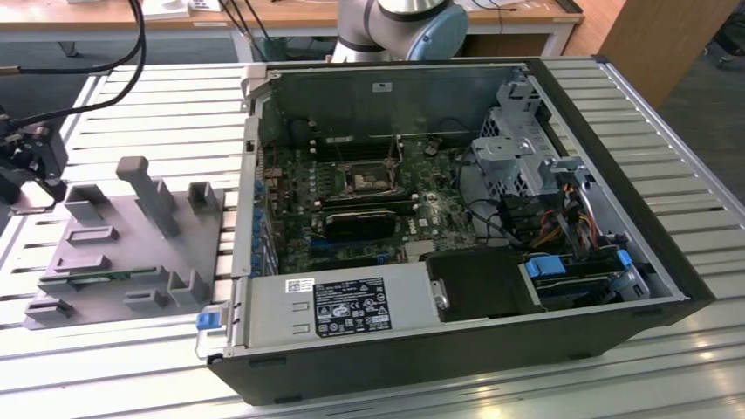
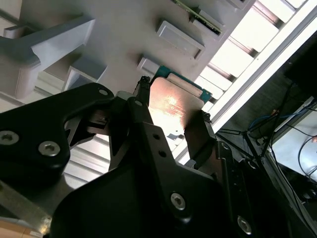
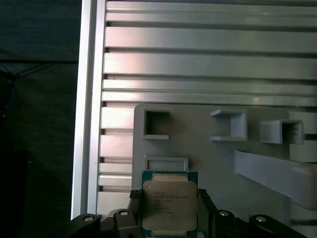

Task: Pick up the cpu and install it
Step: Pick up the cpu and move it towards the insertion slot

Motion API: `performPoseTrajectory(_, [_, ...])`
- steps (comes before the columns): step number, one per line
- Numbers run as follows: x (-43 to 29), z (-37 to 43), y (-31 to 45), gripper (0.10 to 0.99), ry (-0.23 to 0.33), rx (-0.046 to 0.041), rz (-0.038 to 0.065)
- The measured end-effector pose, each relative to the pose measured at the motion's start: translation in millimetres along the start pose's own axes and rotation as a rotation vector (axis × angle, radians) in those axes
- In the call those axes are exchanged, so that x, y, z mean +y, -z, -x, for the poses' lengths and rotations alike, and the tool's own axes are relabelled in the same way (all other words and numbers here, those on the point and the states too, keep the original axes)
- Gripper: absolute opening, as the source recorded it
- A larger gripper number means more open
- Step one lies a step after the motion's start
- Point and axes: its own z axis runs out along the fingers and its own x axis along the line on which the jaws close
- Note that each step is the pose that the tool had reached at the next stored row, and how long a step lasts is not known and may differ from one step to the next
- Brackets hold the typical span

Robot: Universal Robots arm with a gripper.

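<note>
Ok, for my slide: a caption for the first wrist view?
Gripper shut on the cpu, over the grey fixture plate.

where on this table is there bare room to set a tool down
Bare slats of the table lie above the grey fixture in the exterior view, below it, and on the exterior view's right of the computer case. Crowded: inside the case, and the fixture's edge where the end effector grips the cpu.
</note>
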Motion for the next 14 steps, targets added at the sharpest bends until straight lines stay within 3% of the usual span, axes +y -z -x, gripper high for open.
performPoseTrajectory(14, [2.0, 0.0, 11.3, 0.533, 0.0, 0.0, 0.0])
